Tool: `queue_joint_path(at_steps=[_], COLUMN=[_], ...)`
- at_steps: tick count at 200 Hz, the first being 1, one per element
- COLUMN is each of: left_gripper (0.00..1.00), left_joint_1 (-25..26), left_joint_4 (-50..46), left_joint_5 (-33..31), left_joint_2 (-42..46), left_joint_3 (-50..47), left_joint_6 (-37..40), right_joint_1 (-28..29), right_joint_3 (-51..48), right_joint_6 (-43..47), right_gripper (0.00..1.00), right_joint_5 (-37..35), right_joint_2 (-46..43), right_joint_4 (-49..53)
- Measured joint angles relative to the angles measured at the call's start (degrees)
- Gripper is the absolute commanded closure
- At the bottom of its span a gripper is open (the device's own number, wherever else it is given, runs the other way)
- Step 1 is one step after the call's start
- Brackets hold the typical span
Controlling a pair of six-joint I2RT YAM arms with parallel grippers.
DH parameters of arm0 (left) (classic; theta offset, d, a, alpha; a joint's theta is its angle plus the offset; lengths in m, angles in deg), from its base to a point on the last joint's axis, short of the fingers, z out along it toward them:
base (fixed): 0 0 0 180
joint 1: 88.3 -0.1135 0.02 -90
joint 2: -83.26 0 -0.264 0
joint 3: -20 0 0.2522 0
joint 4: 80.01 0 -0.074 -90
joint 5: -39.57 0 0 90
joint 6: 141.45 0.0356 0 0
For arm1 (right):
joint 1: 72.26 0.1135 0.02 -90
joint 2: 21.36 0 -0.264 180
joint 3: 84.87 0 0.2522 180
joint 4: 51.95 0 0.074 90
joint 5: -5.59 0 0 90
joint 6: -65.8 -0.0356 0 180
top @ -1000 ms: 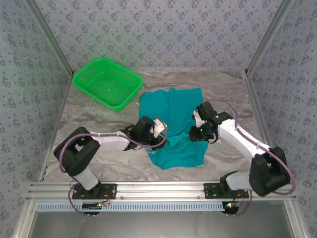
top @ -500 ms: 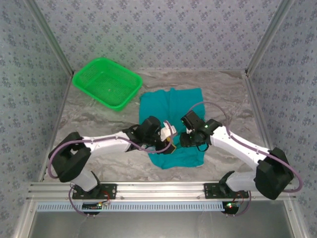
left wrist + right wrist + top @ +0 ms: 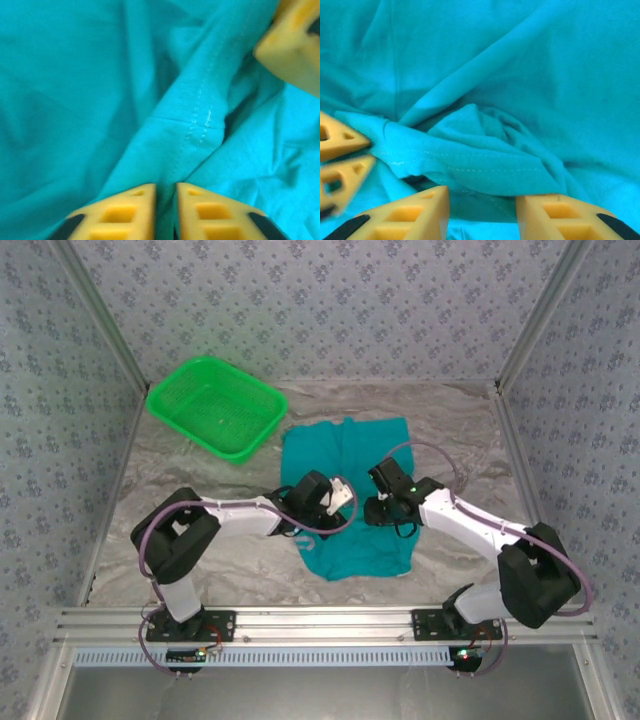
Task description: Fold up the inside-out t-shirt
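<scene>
The teal t-shirt point(image 3: 345, 455) lies spread on the table, its near half rumpled. My left gripper point(image 3: 338, 506) is over the shirt's middle. In the left wrist view it point(image 3: 166, 200) is closing on a stitched hem fold of the t-shirt point(image 3: 200, 125). My right gripper point(image 3: 378, 508) sits just to the right of it. In the right wrist view its jaws point(image 3: 482, 215) stand open, with a bunched hem of the t-shirt point(image 3: 480, 165) lying just ahead of the gap. The left gripper's yellow fingers point(image 3: 340, 145) show at that view's left edge.
A bright green mesh basket point(image 3: 215, 405) stands at the back left, apart from the shirt. The marble-patterned table point(image 3: 470, 430) is walled by patterned panels. A metal rail point(image 3: 320, 620) with both arm bases runs along the near edge.
The left gripper is closing on the hem fold and has moved slightly to the right. The right gripper came in from the right to the shirt's middle and opened a little wider.
</scene>
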Motion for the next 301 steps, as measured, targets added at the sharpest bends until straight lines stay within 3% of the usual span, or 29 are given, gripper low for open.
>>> queue_joint_path(at_steps=[24, 42, 48, 107, 123, 142, 157, 178, 204, 272, 301], left_gripper=[0.89, 0.66, 0.62, 0.57, 0.56, 0.57, 0.67, 0.89, 1.00, 0.98, 0.91], left_joint_1=[-1.3, -1.5, -1.5, -0.7, -0.8, -0.8, -0.8, -1.2, -2.3, -8.3, -9.4], left_joint_4=[0.2, 0.2, 0.3, 1.9, 1.6, 1.7, 1.7, 1.6, 1.3, 0.7, -0.2], left_joint_5=[0.5, 2.6, 3.6, 7.3, 7.3, 7.2, 7.1, 7.0, 7.2, 14.3, 15.6], left_joint_2=[0.2, 1.0, 1.5, 3.3, 1.2, -1.7, -3.4, -4.9, -4.9, 8.1, 11.8], left_joint_3=[0.0, 0.0, 0.0, 0.2, 1.6, 3.5, 4.1, 4.5, 4.5, 0.7, -1.3], left_joint_6=[-0.8, -2.0, -2.4, -3.2, -2.6, -1.9, -1.2, -0.5, -1.1, -8.9, -12.5], right_joint_1=[-1.3, -1.5, -1.5, 0.7, 1.1, 1.2, 1.2, 1.6, 1.9, 4.4, 10.6], right_joint_3=[-1.8, -2.1, -2.1, -2.0, -2.0, -2.0, -2.3, -4.2, -8.1, -15.8, -19.7], right_joint_6=[-0.2, -1.2, -1.7, -4.9, -4.4, -3.1, -2.9, -0.9, 3.7, 19.5, 28.3], right_gripper=[0.58, 0.57, 0.57, 0.57, 0.64, 0.88, 1.00, 1.00, 1.00, 0.97, 0.94], right_joint_5=[-0.1, -0.4, -0.4, -1.1, -1.7, -2.1, -2.1, -1.6, 1.2, 10.0, 10.2], right_joint_2=[0.6, 0.8, 0.8, 0.9, 1.7, 2.9, 2.9, 0.3, -7.3, -22.5, -26.5], right_joint_4=[-0.7, -0.8, -0.9, -1.8, -3.0, -4.5, -5.4, -7.0, -8.7, -14.6, -18.8])
